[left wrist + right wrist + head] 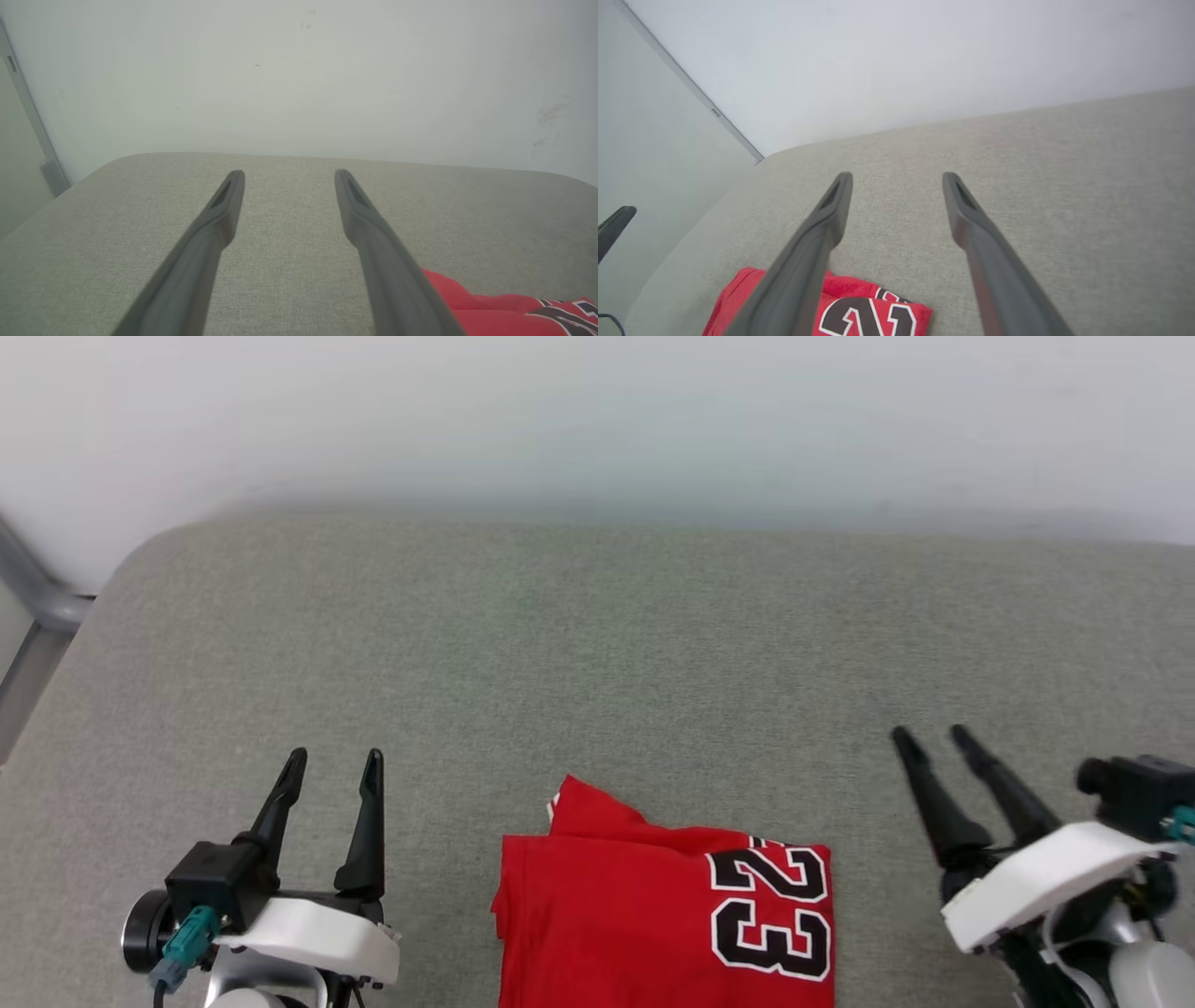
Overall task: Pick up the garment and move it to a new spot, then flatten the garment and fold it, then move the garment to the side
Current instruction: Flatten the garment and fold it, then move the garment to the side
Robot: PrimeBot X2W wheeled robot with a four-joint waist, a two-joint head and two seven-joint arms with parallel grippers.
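Head view | garment [607, 915] folded | L end effector [336, 756] wide | R end effector [928, 732] wide

Smooth cloth garment [607, 915] lies on rough woven upholstery [560, 663].

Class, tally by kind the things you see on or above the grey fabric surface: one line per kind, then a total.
Red folded jersey garment with black "23": 1
Dark two-fingered tools, left tool and right tool: 2
Total: 3
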